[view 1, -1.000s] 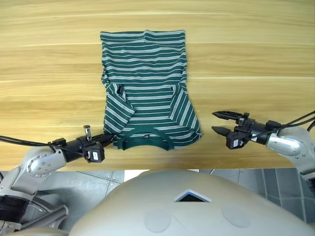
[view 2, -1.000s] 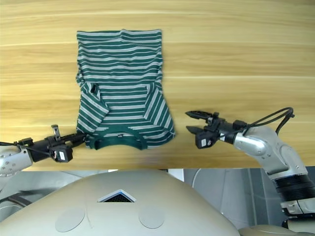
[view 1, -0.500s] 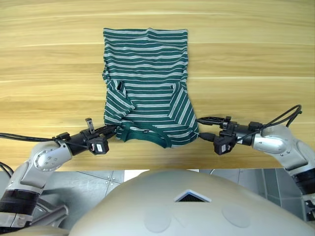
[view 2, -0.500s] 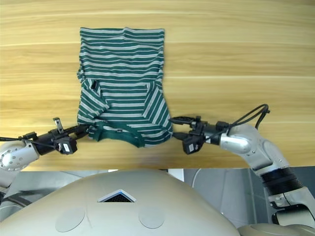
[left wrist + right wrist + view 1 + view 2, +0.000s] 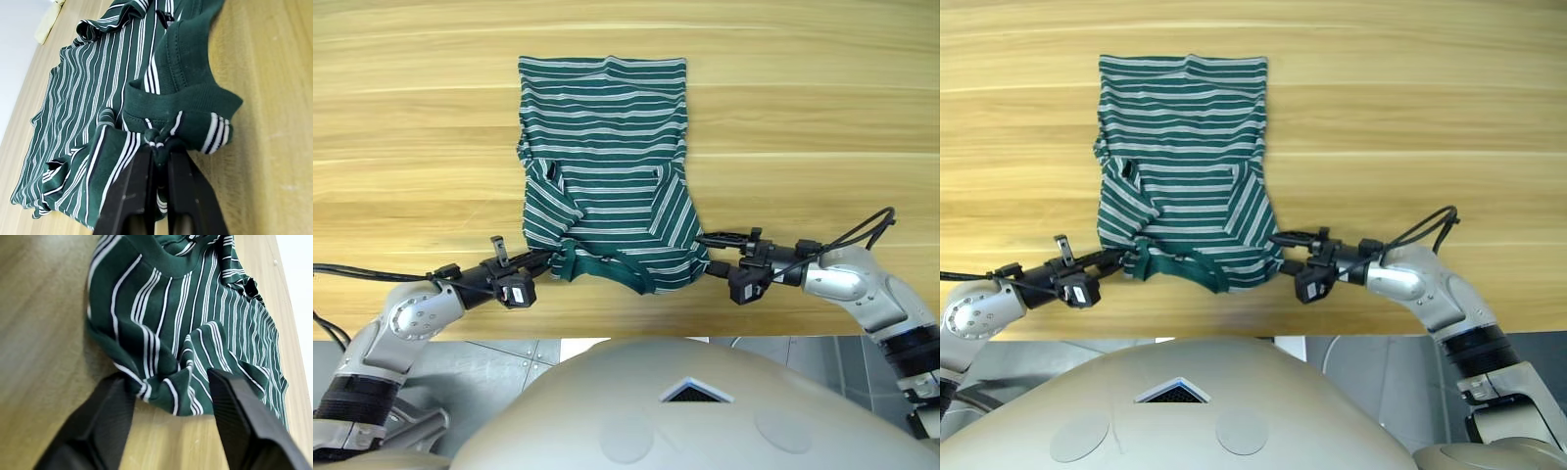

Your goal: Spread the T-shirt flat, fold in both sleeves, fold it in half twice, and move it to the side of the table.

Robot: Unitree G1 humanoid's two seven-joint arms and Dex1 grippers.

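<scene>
Green striped shirt (image 5: 602, 166), centre frame: sleeves look folded, both halvings remain; left gripper (image 5: 548, 257) clamps its lower edge, right gripper (image 5: 703, 253) has fingers apart.

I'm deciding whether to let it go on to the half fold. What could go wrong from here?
1. The right gripper is open astride the near corner of the T-shirt; lifting before it shuts would probably raise one side only and skew the fold.
2. The left gripper pinches only a small bunch beside the collar, which may slip out.
3. The folded-in sleeves lie loose and could flop open.
</scene>
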